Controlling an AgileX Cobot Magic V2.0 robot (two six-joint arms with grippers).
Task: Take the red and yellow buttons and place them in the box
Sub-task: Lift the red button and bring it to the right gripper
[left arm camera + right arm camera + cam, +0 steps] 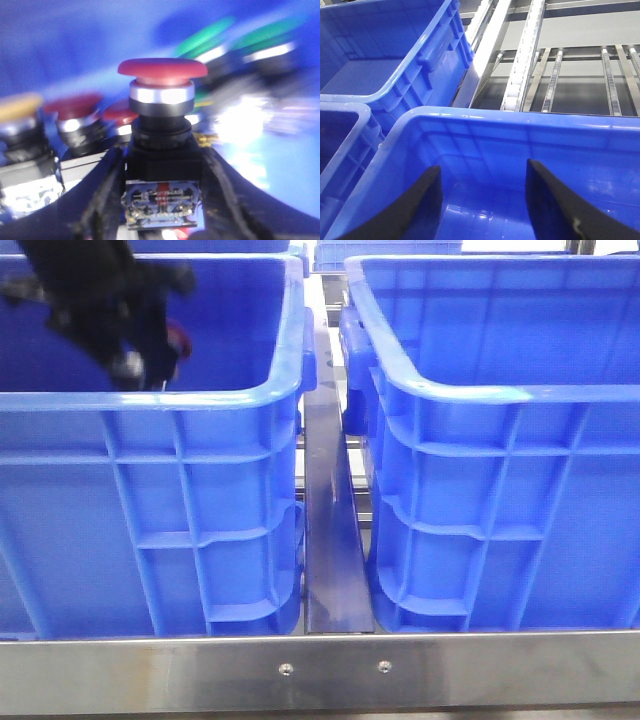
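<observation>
My left gripper [162, 172] is shut on the dark body of a red button [162, 75] and holds it on its side. In the front view this gripper [142, 368] is inside the left blue crate [200, 400], just behind its near rim, with a bit of red button [180, 340] beside it. A yellow button [20, 107] lies in the same crate with other buttons. The box [480, 390] is the right blue crate. My right gripper [482, 200] is open and empty above the box's bare floor [485, 215].
Other red buttons [72, 105] and green buttons [205, 42] lie blurred behind the held one. A metal strip [330, 540] runs between the two crates. A steel rail [320, 670] edges the front. Roller tracks [525, 55] and another blue crate [395, 50] lie beyond the box.
</observation>
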